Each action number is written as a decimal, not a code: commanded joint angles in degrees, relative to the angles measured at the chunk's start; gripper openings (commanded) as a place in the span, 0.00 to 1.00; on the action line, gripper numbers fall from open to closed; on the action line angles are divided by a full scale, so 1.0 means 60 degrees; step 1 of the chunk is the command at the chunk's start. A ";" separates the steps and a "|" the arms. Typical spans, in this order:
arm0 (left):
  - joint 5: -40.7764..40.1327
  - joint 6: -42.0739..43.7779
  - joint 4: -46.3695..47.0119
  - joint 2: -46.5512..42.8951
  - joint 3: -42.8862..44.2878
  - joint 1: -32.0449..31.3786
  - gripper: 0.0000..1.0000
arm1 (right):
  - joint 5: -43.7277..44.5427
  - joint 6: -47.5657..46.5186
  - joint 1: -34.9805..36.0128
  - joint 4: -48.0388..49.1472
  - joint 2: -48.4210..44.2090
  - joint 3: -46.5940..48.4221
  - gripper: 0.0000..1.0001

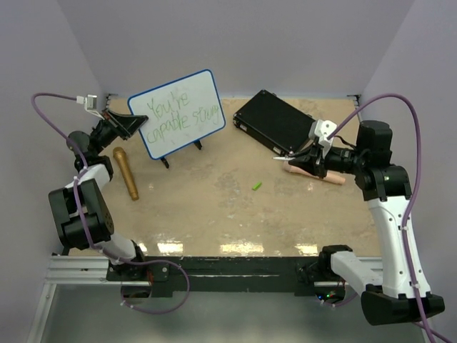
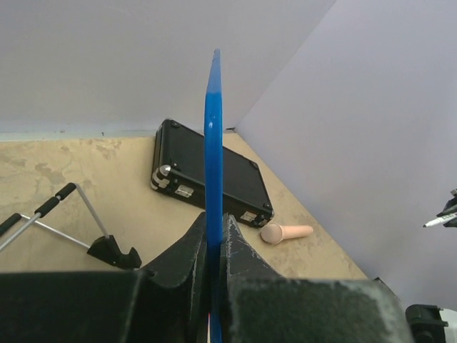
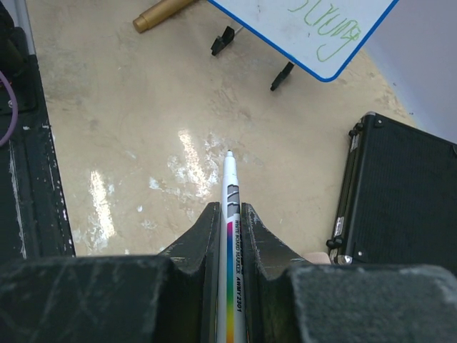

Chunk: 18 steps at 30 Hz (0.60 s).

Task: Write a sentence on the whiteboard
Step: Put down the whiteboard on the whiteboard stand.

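The whiteboard (image 1: 178, 113), white with a blue rim, is held tilted at the back left above a small black stand. The sentence (image 1: 180, 116) in green reads "You're capable strong" in two lines; its end also shows in the right wrist view (image 3: 325, 28). My left gripper (image 1: 136, 127) is shut on the whiteboard's left edge, seen edge-on as a blue strip (image 2: 213, 143). My right gripper (image 1: 303, 155) is shut on a white whiteboard marker (image 3: 232, 214), its tip (image 1: 277, 158) pointing left, well to the right of the board.
A black case (image 1: 278, 120) lies at the back right. A pink microphone (image 1: 332, 176) lies under my right gripper. A gold microphone (image 1: 126, 173) lies at the left. A small green marker cap (image 1: 256, 186) lies mid-table. Grey walls enclose the table.
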 commanded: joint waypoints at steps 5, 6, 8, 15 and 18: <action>-0.0537 0.2066 0.3236 0.0424 0.0552 0.0171 0.00 | -0.0637 -0.0413 -0.0021 0.0187 0.0109 -0.0194 0.00; -0.0566 0.2245 0.3219 0.0468 0.0552 0.0171 0.00 | -0.0666 -0.0428 -0.0035 0.0187 0.0124 -0.0208 0.00; -0.0713 0.2611 0.3423 0.0527 0.0494 0.0185 0.00 | -0.0696 -0.0472 -0.0021 0.0202 0.0182 -0.0267 0.00; -0.0611 0.2467 0.4273 0.1696 0.0933 0.0185 0.00 | -0.0652 -0.0604 -0.0021 0.0143 0.0271 -0.0311 0.00; -0.0421 0.2685 0.4317 0.1991 0.0846 0.0229 0.00 | -0.0623 -0.0634 -0.0035 0.0172 0.0285 -0.0399 0.00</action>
